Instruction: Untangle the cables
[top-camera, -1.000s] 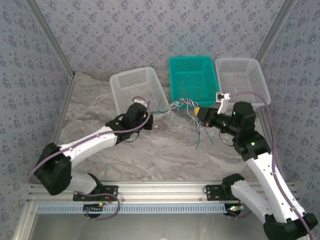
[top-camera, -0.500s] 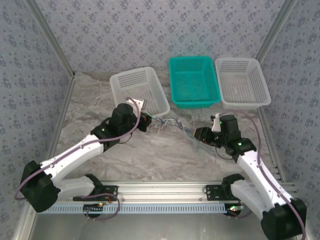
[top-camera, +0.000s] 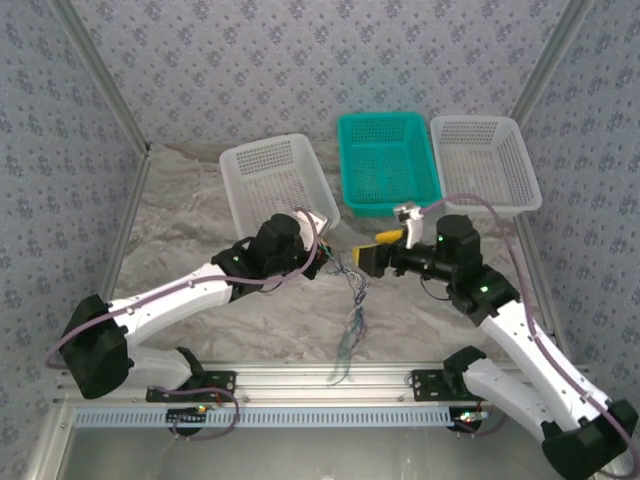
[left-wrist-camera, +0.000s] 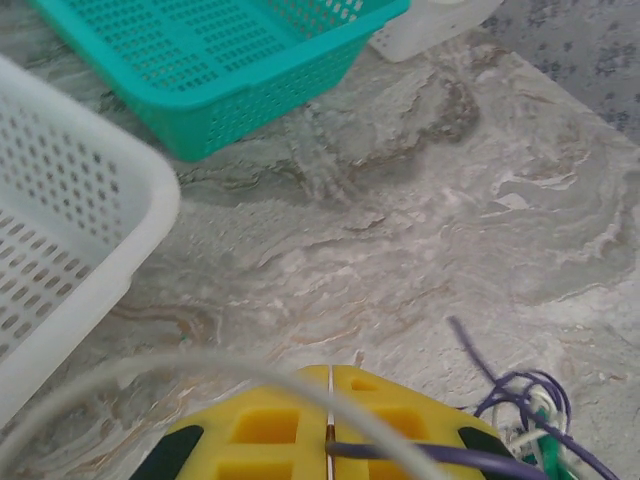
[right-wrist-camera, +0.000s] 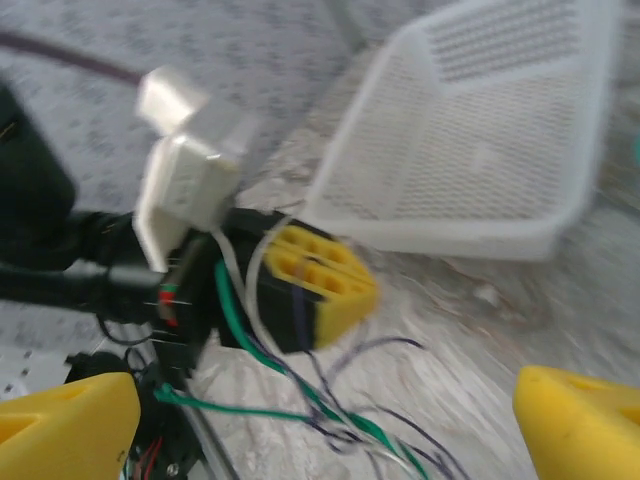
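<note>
Overhead, the marbled grey-white tabletop (top-camera: 200, 230) sits inside walls (top-camera: 250, 60) papered in a small floral print, with aluminium posts (top-camera: 105, 80) slanting up at the corners and a slotted rail (top-camera: 300, 385) along the near edge. Three perforated baskets line the far side: a white basket (top-camera: 275, 180), a teal basket (top-camera: 385, 160) and a second white basket (top-camera: 485, 165).

The left gripper (top-camera: 322, 262) is clenched, its yellow fingers (left-wrist-camera: 290, 425) pressed together on a purple strand of the cables (top-camera: 350, 290). The tangle sits mid-table, between the two grippers, with strands trailing toward the near rail. The right gripper (top-camera: 368, 257) is released, its yellow fingertips (right-wrist-camera: 60, 420) spread wide just beside the knot, and nothing is pinched between them.
</note>
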